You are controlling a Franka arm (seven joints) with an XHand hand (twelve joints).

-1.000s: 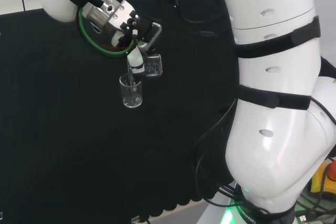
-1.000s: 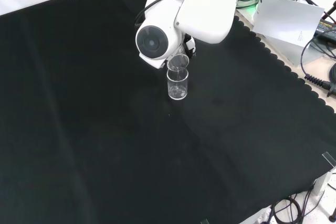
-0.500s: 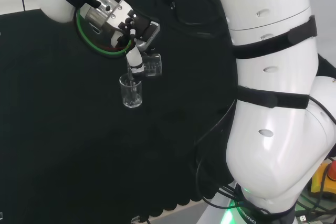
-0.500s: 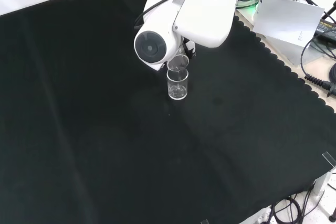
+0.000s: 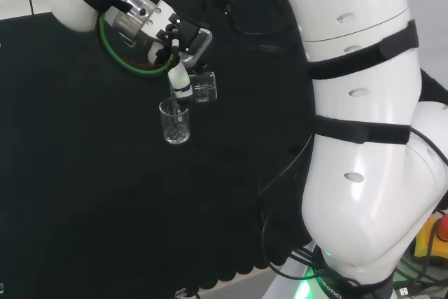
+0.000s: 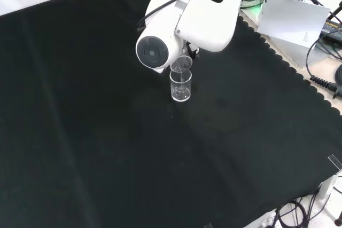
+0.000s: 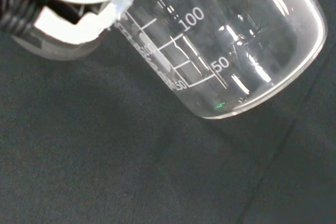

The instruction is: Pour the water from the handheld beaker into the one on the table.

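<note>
handheld beaker (image 5: 203, 87) | held tipped in the curled hand (image 5: 179, 75) | table beaker (image 5: 174, 121) stands near cloth's middle, front view | lip is best kept over its rim, tipped slowly

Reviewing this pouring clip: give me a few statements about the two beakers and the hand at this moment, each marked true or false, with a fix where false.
1. The hand is holding a clear beaker. True: the held beaker sits in its fingers above the cloth.
2. The held beaker stands upright. False: it is tipped toward the beaker on the cloth.
3. The beaker on the cloth has fallen on its side. False: it stands upright, mouth up, as the front view also shows.
4. In the front view the held beaker is just above and behind the standing one. True.
5. The cloth under the beakers is white. False: it is black.
</note>
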